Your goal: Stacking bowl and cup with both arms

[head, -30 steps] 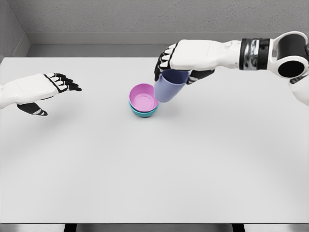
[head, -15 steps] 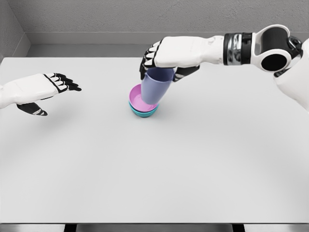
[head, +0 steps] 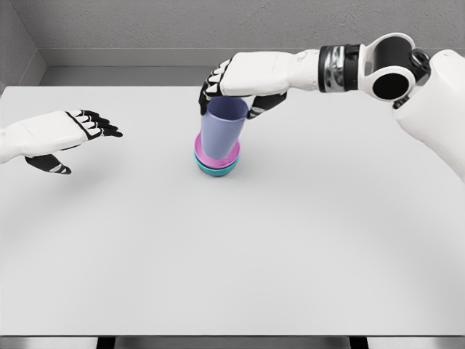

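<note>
The cup (head: 221,129) is pale lavender, tapered, nearly upright, its base sunk inside the pink bowl (head: 216,155), which nests in a teal bowl (head: 216,167) showing only as a rim below. The stack sits on the white table (head: 232,254), toward the far middle. The right hand (head: 240,78) reaches in from the right and grips the cup's rim from above, fingers (head: 211,83) curled around it. The left hand (head: 62,134) hovers well apart at the left edge, fingers relaxed and extended, holding nothing.
</note>
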